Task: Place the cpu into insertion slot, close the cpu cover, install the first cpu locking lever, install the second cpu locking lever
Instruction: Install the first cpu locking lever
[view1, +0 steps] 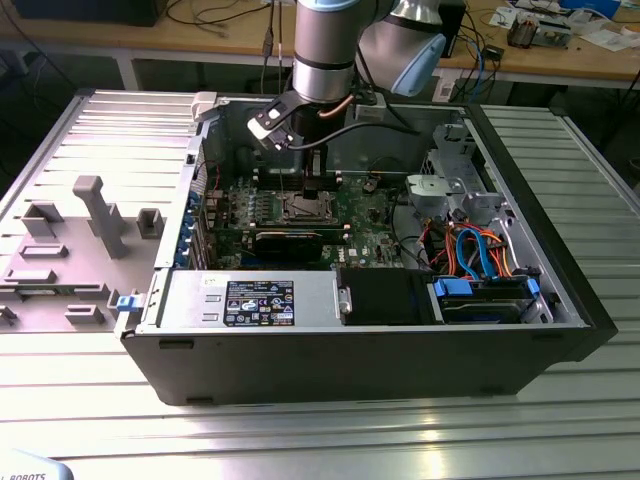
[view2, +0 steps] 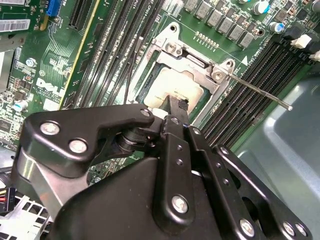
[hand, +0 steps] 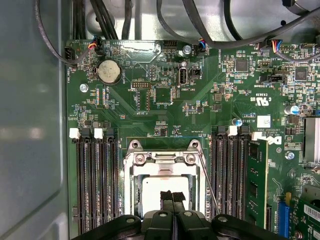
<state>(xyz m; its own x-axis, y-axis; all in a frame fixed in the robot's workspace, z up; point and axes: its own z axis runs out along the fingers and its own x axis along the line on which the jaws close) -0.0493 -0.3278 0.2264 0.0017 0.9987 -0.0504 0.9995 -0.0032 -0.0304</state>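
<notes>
I am hiding part of the cpu (hand: 151, 192) with my gripper (hand: 172, 196), whose fingers are pinching together on nothing. The cpu cover (hand: 162, 170) is lying around the chip, partly cut off.

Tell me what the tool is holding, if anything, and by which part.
Nothing appears held: the tool is shut, its tips together with nothing between them, just over the cpu.

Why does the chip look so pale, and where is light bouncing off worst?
First wrist view: the cpu looks nearly white beneath the gripper. Second wrist view: its metal top gleams beyond the gripper's dark body. Exterior view: glare streaks the ribbed table, while inside the computer case it is shaded.
</notes>
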